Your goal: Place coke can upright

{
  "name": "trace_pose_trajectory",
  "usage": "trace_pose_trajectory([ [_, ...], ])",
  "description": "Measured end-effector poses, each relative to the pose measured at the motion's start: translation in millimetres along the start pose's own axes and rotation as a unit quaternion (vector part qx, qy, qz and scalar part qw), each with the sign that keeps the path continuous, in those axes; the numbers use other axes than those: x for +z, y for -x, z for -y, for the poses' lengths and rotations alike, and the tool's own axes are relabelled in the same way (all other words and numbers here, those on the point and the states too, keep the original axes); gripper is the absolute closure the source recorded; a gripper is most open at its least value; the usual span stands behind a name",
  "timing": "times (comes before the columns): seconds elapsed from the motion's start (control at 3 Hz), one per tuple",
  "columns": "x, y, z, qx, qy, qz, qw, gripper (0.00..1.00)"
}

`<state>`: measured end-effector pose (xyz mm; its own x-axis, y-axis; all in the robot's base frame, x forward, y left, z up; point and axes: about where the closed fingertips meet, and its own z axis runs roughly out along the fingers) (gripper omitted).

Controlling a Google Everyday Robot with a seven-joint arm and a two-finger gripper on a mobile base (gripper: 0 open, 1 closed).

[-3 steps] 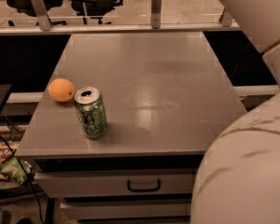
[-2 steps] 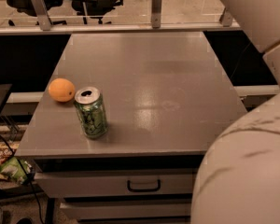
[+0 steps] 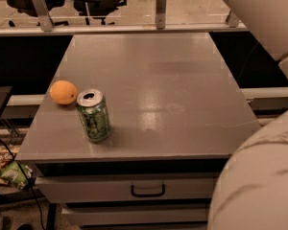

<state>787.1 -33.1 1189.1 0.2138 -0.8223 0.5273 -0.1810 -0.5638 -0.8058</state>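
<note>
Orange [image 3: 63, 92] sits near the left rim of the desk [image 3: 182, 95]. The green can [image 3: 93, 115] is just beside it, upright with an opened top, close to the front edge (can't tell if the two touch).

Centre and right of the desk are bare grey top, back to the rail and across to the right rim. That is the open room. A drawer handle [image 3: 147, 191] shows below the front edge.

On the right, only the white shells of the arm [image 3: 264, 18] fill the top and bottom corners. The hand is out of view, so its opening and any load can't be told. The coke can is not on the visible desk and is nowhere in frame.

Judgement: this is the carry/approach step, with the place not yet done. The next move calls for bringing the hand over the bare middle, can axis vertical, and setting it flat well inside the rims. It should stay clear of the green can, since a sideways brush could tip it off the front.
</note>
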Motion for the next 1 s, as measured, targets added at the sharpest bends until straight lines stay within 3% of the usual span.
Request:
trace_pose_trajectory([
  [0.33, 0, 0, 0, 0.0, 0.0, 0.0, 1.0, 1.0],
  [0.67, 5, -5, -13, -0.048, 0.006, -0.005, 0.9988, 1.0],
  [1.0, 5, -2, -52, -0.147, 0.016, 0.014, 0.9889, 1.0],
])
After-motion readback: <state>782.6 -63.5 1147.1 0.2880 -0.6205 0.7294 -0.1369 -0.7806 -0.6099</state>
